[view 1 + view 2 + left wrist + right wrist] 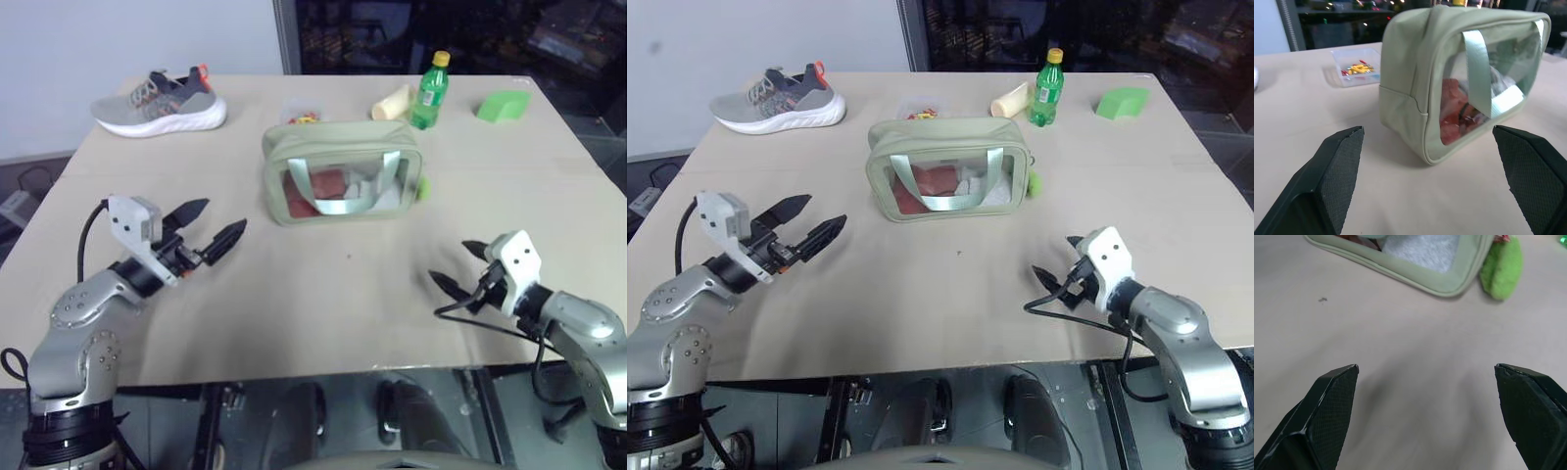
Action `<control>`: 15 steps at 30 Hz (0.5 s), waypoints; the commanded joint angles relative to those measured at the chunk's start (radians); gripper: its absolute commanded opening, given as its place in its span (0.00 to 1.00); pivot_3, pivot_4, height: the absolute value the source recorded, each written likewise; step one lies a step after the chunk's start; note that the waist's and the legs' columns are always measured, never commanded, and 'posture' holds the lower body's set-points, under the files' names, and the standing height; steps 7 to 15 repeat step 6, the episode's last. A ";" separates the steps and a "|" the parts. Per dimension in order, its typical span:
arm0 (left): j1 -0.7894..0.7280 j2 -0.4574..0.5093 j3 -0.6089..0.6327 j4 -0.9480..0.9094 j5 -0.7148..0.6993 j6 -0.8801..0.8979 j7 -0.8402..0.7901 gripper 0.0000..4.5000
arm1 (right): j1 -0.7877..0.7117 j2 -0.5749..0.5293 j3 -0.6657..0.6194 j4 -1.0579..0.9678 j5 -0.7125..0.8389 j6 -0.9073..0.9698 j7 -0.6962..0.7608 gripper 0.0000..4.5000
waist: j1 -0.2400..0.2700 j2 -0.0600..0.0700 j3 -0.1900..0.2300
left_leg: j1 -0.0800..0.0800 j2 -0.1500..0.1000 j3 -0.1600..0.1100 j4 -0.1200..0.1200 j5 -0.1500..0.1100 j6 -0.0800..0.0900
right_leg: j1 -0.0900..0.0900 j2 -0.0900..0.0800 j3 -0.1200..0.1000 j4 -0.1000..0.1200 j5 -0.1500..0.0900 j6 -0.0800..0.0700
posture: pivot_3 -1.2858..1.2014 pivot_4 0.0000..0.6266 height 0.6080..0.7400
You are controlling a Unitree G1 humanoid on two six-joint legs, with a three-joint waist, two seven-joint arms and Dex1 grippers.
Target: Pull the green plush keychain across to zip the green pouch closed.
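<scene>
A wide beige table (323, 294) is filling the scene, with a white wall and a dark glass front behind it. The green pouch (341, 172) is standing upright in the middle of the table, ahead of both pairs of fingers and touched by neither. The green plush keychain (1502, 265) is hanging at the pouch's right end, resting on the table. The left gripper (208, 233) is hovering with its fingers wide apart, and the pouch is sitting ahead between them in the left wrist view. The right gripper (457, 268) is also spread wide (nothing between its fingers). A grey sneaker (159, 101), a green bottle (429, 91) and a small clear box (1357, 67) are lying at the far side.
</scene>
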 commanded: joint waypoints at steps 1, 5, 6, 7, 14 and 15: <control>0.006 0.041 0.026 0.014 -0.018 0.009 -0.053 0.97 | 0.024 -0.033 -0.045 -0.056 0.010 -0.005 0.001 1.00 | 0.000 0.000 0.000 | 0.000 0.000 0.000 0.000 0.000 -0.001 | 0.000 0.000 0.000 0.000 0.000 0.000 | 0.52 0.24 1.00; 0.009 0.074 0.040 0.025 -0.027 0.025 -0.092 0.97 | 0.039 -0.061 -0.059 -0.065 0.026 -0.008 0.017 1.00 | 0.000 0.000 0.000 | 0.000 0.000 -0.001 0.000 0.000 0.000 | 0.000 0.000 -0.001 0.000 0.000 0.000 | 0.52 0.24 1.00; 0.011 0.077 0.042 0.027 -0.022 0.026 -0.091 0.97 | 0.036 -0.061 -0.062 -0.066 0.028 -0.003 0.009 1.00 | 0.000 0.000 0.000 | -0.001 0.000 -0.001 0.000 0.000 0.000 | 0.000 0.000 -0.001 -0.001 0.000 0.000 | 0.52 0.24 1.00; 0.011 0.077 0.042 0.027 -0.022 0.026 -0.091 0.97 | 0.036 -0.061 -0.062 -0.066 0.028 -0.003 0.009 1.00 | 0.000 0.000 0.000 | -0.001 0.000 -0.001 0.000 0.000 0.000 | 0.000 0.000 -0.001 -0.001 0.000 0.000 | 0.52 0.24 1.00; 0.011 0.077 0.042 0.027 -0.022 0.026 -0.091 0.97 | 0.036 -0.061 -0.062 -0.066 0.028 -0.003 0.009 1.00 | 0.000 0.000 0.000 | -0.001 0.000 -0.001 0.000 0.000 0.000 | 0.000 0.000 -0.001 -0.001 0.000 0.000 | 0.52 0.24 1.00; 0.011 0.077 0.042 0.027 -0.022 0.026 -0.091 0.97 | 0.036 -0.061 -0.062 -0.066 0.028 -0.003 0.009 1.00 | 0.000 0.000 0.000 | -0.001 0.000 -0.001 0.000 0.000 0.000 | 0.000 0.000 -0.001 -0.001 0.000 0.000 | 0.52 0.24 1.00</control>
